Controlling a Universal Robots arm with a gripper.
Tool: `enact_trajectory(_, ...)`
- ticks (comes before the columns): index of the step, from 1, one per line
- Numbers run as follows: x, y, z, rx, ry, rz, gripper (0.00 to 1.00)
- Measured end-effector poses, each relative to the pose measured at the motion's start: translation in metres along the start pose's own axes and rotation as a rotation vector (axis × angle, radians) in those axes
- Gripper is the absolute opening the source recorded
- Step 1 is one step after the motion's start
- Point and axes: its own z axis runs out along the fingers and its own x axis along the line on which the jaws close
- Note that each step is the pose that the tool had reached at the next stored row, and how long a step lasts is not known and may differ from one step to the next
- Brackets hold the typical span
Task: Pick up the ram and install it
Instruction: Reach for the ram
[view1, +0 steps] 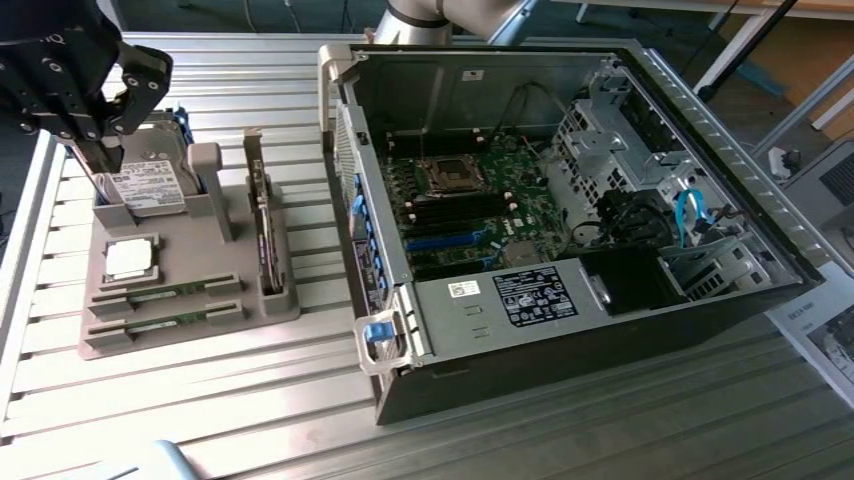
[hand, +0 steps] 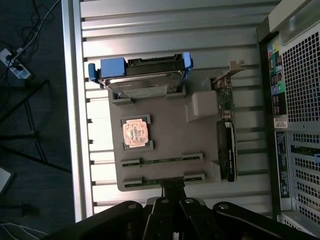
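Observation:
Two ram sticks, thin green boards, lie in slots at the near end of the grey holder tray (view1: 100, 345): one ram (view1: 167, 295) (hand: 162, 161) and a second ram (view1: 167, 320) (hand: 161, 179) beside it. My black gripper (view1: 104, 165) (hand: 173, 186) hangs well above the tray, toward the exterior view's left. In the exterior view it stands in front of the hard drive end. In the wrist view its tips sit just past the outer ram stick. The fingers are shut together with nothing between them.
The tray also holds a silver hard drive (view1: 147, 185) (hand: 142, 80), a square processor chip (view1: 130, 258) (hand: 135, 132) and an upright expansion card (view1: 267, 235) (hand: 227, 142). The open computer case (view1: 694, 130) lies on the slatted metal table (view1: 200, 410), its motherboard (view1: 494, 205) exposed.

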Motion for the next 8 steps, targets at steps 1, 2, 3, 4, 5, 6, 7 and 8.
enact_trajectory(1, -0.0001, -0.0013, -0.0001, 0.0000, 0.0000, 0.000, 0.10)
enact_trajectory(2, -0.0002, -0.0020, 0.0000, -0.0001, -0.0001, 0.000, 0.10)
enact_trajectory(3, -0.0002, -0.0026, -0.0001, 0.0000, -0.0001, 0.000, 0.10)
enact_trajectory(4, -0.0002, -0.0028, -0.0001, -0.0001, -0.0001, 0.000, 0.10)
enact_trajectory(5, -0.0002, -0.0028, -0.0001, -0.0001, -0.0001, 0.000, 0.10)
enact_trajectory(6, -0.0002, -0.0028, -0.0001, -0.0001, -0.0001, 0.000, 0.10)
enact_trajectory(7, -0.0002, -0.0028, -0.0001, -0.0001, -0.0001, 0.000, 0.10)
enact_trajectory(8, -0.0002, -0.0029, -0.0002, 0.0000, 0.0000, 0.000, 0.10)
